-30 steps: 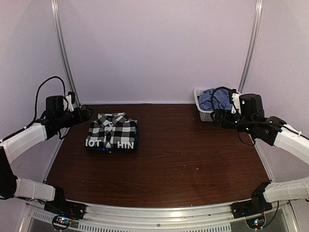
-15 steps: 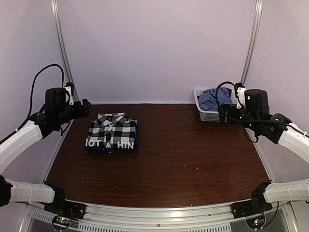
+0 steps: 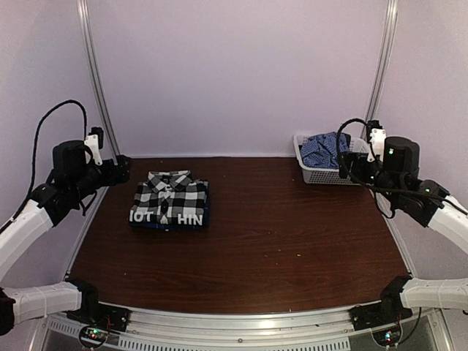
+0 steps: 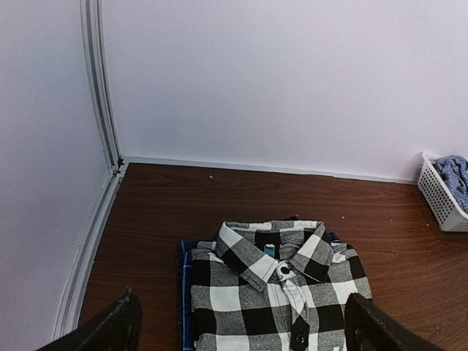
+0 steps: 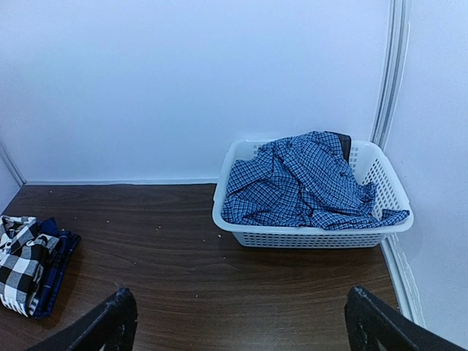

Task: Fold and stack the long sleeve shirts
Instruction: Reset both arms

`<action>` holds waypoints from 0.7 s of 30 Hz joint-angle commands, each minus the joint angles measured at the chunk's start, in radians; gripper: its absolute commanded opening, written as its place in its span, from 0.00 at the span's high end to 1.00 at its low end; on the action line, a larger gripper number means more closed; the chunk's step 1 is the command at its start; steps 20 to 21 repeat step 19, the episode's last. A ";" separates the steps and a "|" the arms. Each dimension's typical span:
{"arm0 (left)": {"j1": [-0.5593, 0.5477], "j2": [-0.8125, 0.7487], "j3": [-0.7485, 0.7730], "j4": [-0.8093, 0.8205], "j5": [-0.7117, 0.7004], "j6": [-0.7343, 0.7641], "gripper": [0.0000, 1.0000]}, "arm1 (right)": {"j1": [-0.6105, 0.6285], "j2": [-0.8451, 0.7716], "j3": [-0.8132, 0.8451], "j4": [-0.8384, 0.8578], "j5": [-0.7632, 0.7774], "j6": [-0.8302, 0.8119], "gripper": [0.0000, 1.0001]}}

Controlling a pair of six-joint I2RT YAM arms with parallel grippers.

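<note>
1. The black-and-white checked shirt [image 3: 170, 199] lies folded at the left centre of the bench [image 3: 278, 241], collar up and white lettering showing. It has not shifted over the last second.
2. Beneath it, a dark blue plaid shirt [image 4: 184, 292] shows only as a folded edge at the lower left of the left wrist view. The two look stacked.
3. The left fingers [image 4: 121, 329] stand wide apart with nothing between them. That arm has drawn back toward the left edge of the overhead frame, away from the stack.
4. The right fingers [image 5: 117, 322] are also spread and empty. That arm has risen and pulled toward the right edge, facing the white basket [image 5: 307, 238] at the upper right.
5. Crumpled blue checked cloth [image 5: 303, 183] fills the basket.
6. With both arms backed off, this stack looks finished. If the basket cloth is another shirt, it has yet to be fetched, and the right arm is better placed for that.
</note>
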 commanded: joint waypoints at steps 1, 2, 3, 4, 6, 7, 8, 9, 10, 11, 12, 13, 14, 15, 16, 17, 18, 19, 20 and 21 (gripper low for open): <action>0.004 -0.019 -0.027 0.078 0.070 0.033 0.02 | -0.007 -0.014 -0.025 0.047 0.025 -0.003 0.00; 0.004 -0.014 -0.024 0.073 0.068 0.033 0.02 | -0.006 -0.009 -0.024 0.049 0.023 0.000 0.00; 0.004 -0.007 -0.019 0.064 0.072 0.032 0.02 | -0.007 -0.006 -0.023 0.049 0.021 0.003 0.00; 0.004 -0.002 -0.015 0.058 0.081 0.032 0.02 | -0.007 -0.003 -0.023 0.053 0.017 0.004 0.00; 0.004 -0.001 -0.017 0.063 0.094 0.028 0.02 | -0.006 0.001 -0.024 0.054 0.014 0.008 0.00; 0.004 -0.001 -0.019 0.067 0.094 0.026 0.02 | -0.006 0.002 -0.024 0.055 0.014 0.010 0.00; 0.004 -0.003 -0.020 0.067 0.094 0.025 0.02 | -0.006 0.001 -0.026 0.054 0.012 0.011 0.00; 0.004 -0.006 -0.023 0.067 0.092 0.024 0.02 | -0.006 0.002 -0.027 0.054 0.012 0.011 0.00; 0.004 -0.008 -0.023 0.066 0.092 0.023 0.02 | -0.007 0.002 -0.028 0.053 0.014 0.012 0.00; 0.004 -0.008 -0.026 0.066 0.093 0.021 0.02 | -0.006 0.002 -0.029 0.054 0.015 0.012 0.00; 0.004 -0.009 -0.026 0.066 0.094 0.018 0.02 | -0.006 0.001 -0.030 0.054 0.015 0.014 0.00; 0.004 -0.009 -0.028 0.067 0.094 0.015 0.02 | -0.006 0.001 -0.030 0.054 0.015 0.016 0.00; 0.004 -0.009 -0.029 0.067 0.094 0.014 0.03 | -0.006 0.002 -0.032 0.055 0.013 0.017 0.00; 0.004 -0.010 -0.029 0.067 0.094 0.012 0.02 | -0.006 0.001 -0.033 0.056 0.014 0.017 0.00; 0.004 -0.010 -0.030 0.066 0.094 0.012 0.02 | -0.006 0.002 -0.035 0.057 0.014 0.018 0.00; 0.004 -0.011 -0.031 0.066 0.094 0.011 0.02 | -0.006 0.002 -0.035 0.057 0.015 0.018 0.00; 0.004 -0.012 -0.031 0.066 0.094 0.011 0.02 | -0.007 0.000 -0.036 0.057 0.013 0.020 0.00; 0.004 -0.013 -0.031 0.066 0.094 0.012 0.02 | -0.007 -0.002 -0.038 0.060 0.010 0.021 0.00; 0.004 -0.013 -0.031 0.066 0.094 0.012 0.02 | -0.007 -0.002 -0.038 0.060 0.010 0.021 0.00; 0.004 -0.013 -0.031 0.066 0.094 0.012 0.02 | -0.007 -0.002 -0.038 0.060 0.010 0.021 0.00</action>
